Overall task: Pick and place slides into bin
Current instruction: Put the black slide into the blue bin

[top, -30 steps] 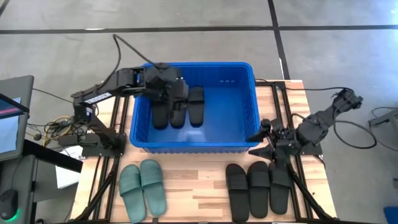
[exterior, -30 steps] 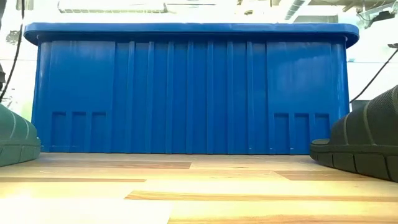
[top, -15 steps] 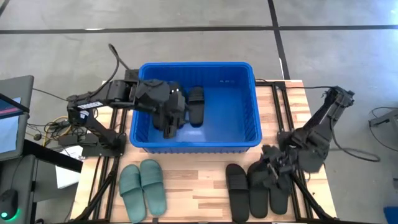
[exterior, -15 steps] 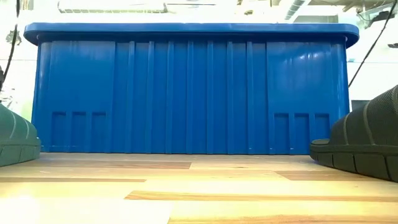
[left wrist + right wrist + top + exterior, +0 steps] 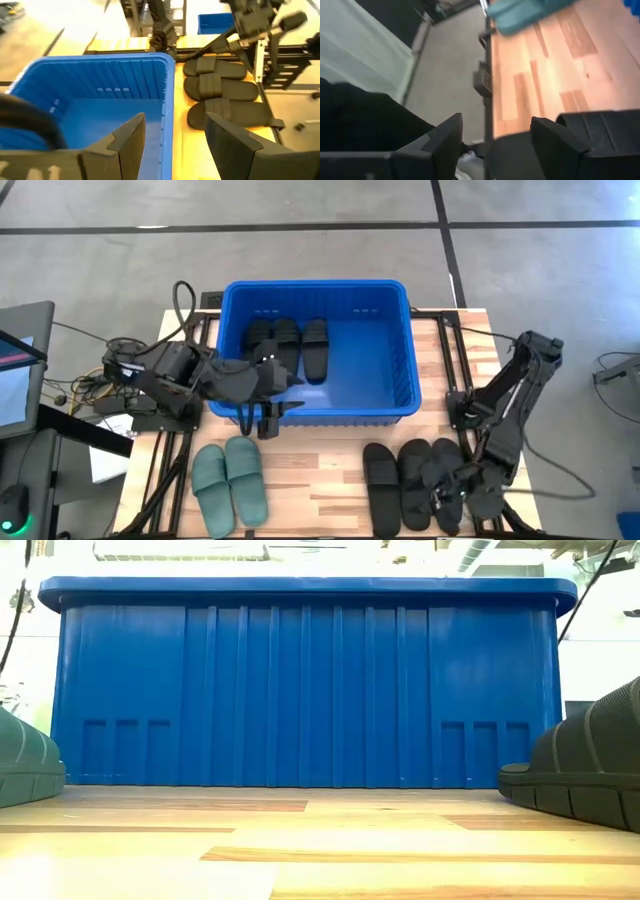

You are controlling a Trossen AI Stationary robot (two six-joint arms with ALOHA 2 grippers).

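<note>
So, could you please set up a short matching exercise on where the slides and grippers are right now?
Things:
1. green slides
2. left gripper
3. right gripper
4. bin

Places or states:
A. low over the black slides on the table
B. holds three black slides
C. side by side on the table's front left
D. open, over the bin's front wall

Pairs: 1-C, 2-D, 3-A, 4-B

The right pincer (image 5: 452,492) hides much of the rightmost black slide (image 5: 449,476) beneath it.

Two dark jointed arms are seen, black cables looped off each; the matte black left gripper (image 5: 268,406) and right gripper (image 5: 452,492) are each tipped with two blunt, angular fingers.
</note>
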